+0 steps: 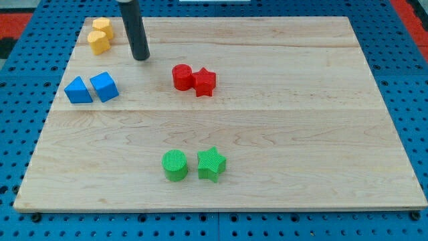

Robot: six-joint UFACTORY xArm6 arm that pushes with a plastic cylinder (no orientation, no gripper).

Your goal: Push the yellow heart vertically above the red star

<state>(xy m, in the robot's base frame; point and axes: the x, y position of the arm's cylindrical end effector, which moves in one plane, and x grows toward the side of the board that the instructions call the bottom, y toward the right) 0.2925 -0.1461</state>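
Note:
Two yellow blocks sit touching at the board's top left; the lower one (98,41) is the heart. The red star (204,82) lies at the upper middle, touching a red cylinder (182,76) on its left. My tip (140,57) rests on the board to the right of and slightly below the yellow blocks, apart from them, and to the left of the red cylinder.
A blue triangle (78,90) and a blue cube (104,86) lie side by side at the left. A green cylinder (175,165) and a green star (211,164) lie at the lower middle. The wooden board (301,134) sits on a blue pegboard.

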